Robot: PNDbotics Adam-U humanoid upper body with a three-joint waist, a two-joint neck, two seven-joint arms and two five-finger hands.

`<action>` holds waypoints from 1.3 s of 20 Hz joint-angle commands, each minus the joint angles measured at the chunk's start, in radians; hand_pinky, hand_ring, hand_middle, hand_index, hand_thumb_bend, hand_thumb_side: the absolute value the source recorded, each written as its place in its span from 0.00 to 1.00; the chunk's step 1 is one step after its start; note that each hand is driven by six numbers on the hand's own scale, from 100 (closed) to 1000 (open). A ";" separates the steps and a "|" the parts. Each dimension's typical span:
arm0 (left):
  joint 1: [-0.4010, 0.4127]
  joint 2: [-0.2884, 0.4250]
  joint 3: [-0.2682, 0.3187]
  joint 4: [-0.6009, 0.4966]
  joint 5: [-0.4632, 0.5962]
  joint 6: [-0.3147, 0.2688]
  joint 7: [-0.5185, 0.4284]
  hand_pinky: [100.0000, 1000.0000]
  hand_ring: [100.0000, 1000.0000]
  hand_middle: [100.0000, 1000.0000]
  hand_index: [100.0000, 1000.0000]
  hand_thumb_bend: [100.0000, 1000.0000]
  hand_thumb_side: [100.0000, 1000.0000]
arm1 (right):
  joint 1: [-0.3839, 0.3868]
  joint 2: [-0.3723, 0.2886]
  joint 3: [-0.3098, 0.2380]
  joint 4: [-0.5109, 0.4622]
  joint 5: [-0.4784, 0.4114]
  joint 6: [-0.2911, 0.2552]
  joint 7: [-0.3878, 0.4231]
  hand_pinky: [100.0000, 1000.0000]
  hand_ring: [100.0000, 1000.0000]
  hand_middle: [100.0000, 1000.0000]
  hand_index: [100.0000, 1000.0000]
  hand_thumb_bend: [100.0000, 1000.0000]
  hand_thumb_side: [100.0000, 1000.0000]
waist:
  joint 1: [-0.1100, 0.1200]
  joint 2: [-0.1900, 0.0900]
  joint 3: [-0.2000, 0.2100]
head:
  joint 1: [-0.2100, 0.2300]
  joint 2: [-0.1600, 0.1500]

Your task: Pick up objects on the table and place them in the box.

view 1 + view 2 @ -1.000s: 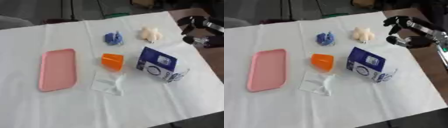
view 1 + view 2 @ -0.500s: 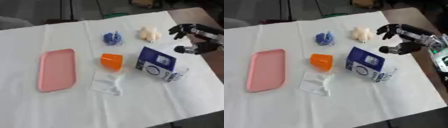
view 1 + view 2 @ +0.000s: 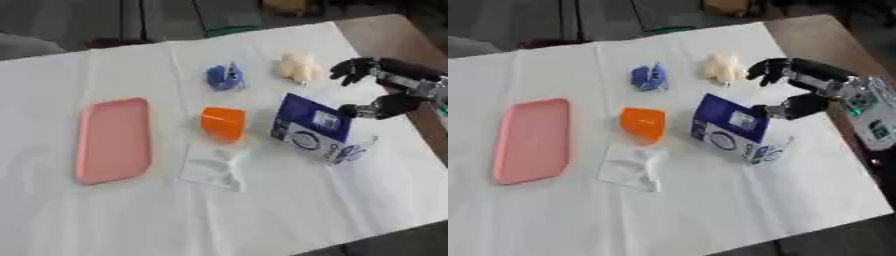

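A blue and white box (image 3: 313, 129) stands tilted at the table's right. My right hand (image 3: 815, 86) reaches in from the right edge, open, with fingers spread; its thumb is at the box's upper right corner and its fingers hang just right of a cream soft toy (image 3: 297, 67). It holds nothing. A blue crumpled object (image 3: 225, 76) lies left of the toy. An orange cup (image 3: 223, 123) lies on its side beside the box. Below the cup is a clear plastic bag (image 3: 213, 165). My left hand shows in no view.
A flat pink tray (image 3: 114, 139) lies at the left of the white tablecloth (image 3: 262, 215). Bare brown tabletop (image 3: 815, 37) shows past the cloth's right edge. A white device (image 3: 878, 122) sits on my right forearm.
My right hand has come in from the far right edge, moving left and lower, to the box's upper right corner. The objects have not moved.
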 commanded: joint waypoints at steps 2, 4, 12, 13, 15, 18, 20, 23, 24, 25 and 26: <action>-0.005 0.020 -0.001 -0.008 0.003 -0.002 -0.005 0.58 0.58 0.67 0.82 0.08 0.89 | -0.021 -0.005 -0.002 0.000 0.074 0.011 -0.047 0.78 0.78 0.90 0.89 0.60 0.87 | -0.001 -0.016 0.001 | -0.002 0.004; -0.005 0.020 -0.001 -0.008 0.003 -0.002 -0.005 0.58 0.58 0.67 0.82 0.08 0.89 | -0.019 0.004 0.002 0.002 0.108 0.018 -0.068 0.78 0.78 0.90 0.89 0.60 0.88 | -0.002 -0.016 0.002 | -0.002 0.004; -0.006 0.019 -0.003 -0.007 0.004 -0.002 -0.009 0.58 0.58 0.67 0.82 0.08 0.89 | -0.014 0.046 0.014 0.029 0.259 0.004 -0.140 0.79 0.78 0.89 0.89 0.60 0.89 | -0.002 -0.016 0.002 | -0.003 0.004; -0.007 0.019 -0.004 -0.007 0.004 -0.002 -0.010 0.58 0.58 0.67 0.82 0.08 0.89 | -0.014 0.051 0.016 0.038 0.275 0.000 -0.146 0.79 0.79 0.89 0.89 0.60 0.89 | -0.002 -0.016 0.003 | -0.004 0.004; -0.006 0.019 -0.004 -0.007 0.004 -0.002 -0.011 0.58 0.58 0.67 0.82 0.08 0.89 | -0.013 0.061 0.021 0.052 0.300 -0.006 -0.158 0.79 0.79 0.89 0.89 0.59 0.89 | -0.002 -0.017 0.003 | -0.004 0.004; -0.006 0.018 -0.004 -0.006 0.005 -0.002 -0.011 0.58 0.58 0.67 0.82 0.08 0.89 | -0.012 0.073 0.028 0.067 0.326 -0.015 -0.167 0.79 0.79 0.89 0.89 0.60 0.89 | -0.002 -0.017 0.003 | -0.005 0.004; -0.006 0.018 -0.005 -0.006 0.004 -0.002 -0.012 0.58 0.58 0.67 0.82 0.08 0.89 | -0.011 0.077 0.031 0.072 0.338 -0.019 -0.172 0.79 0.79 0.89 0.89 0.60 0.89 | -0.002 -0.016 0.003 | -0.005 0.004; -0.006 0.018 -0.005 -0.006 0.004 -0.002 -0.013 0.58 0.58 0.67 0.82 0.08 0.89 | -0.009 0.088 0.038 0.077 0.354 -0.026 -0.172 0.79 0.79 0.89 0.89 0.60 0.90 | -0.002 -0.016 0.003 | -0.006 0.004; -0.006 0.018 -0.006 -0.005 0.004 -0.002 -0.014 0.58 0.58 0.67 0.82 0.08 0.89 | -0.008 0.091 0.040 0.078 0.358 -0.027 -0.172 0.79 0.79 0.89 0.89 0.60 0.90 | -0.002 -0.016 0.002 | -0.006 0.004; -0.006 0.018 -0.006 -0.006 0.004 -0.002 -0.014 0.58 0.58 0.67 0.82 0.08 0.89 | -0.007 0.093 0.041 0.078 0.362 -0.029 -0.173 0.79 0.79 0.89 0.89 0.60 0.90 | -0.002 -0.016 0.002 | -0.006 0.004; -0.006 0.018 -0.006 -0.006 0.004 -0.002 -0.014 0.58 0.58 0.67 0.82 0.08 0.89 | -0.007 0.094 0.041 0.079 0.365 -0.030 -0.173 0.79 0.79 0.89 0.89 0.60 0.90 | -0.002 -0.016 0.002 | -0.007 0.004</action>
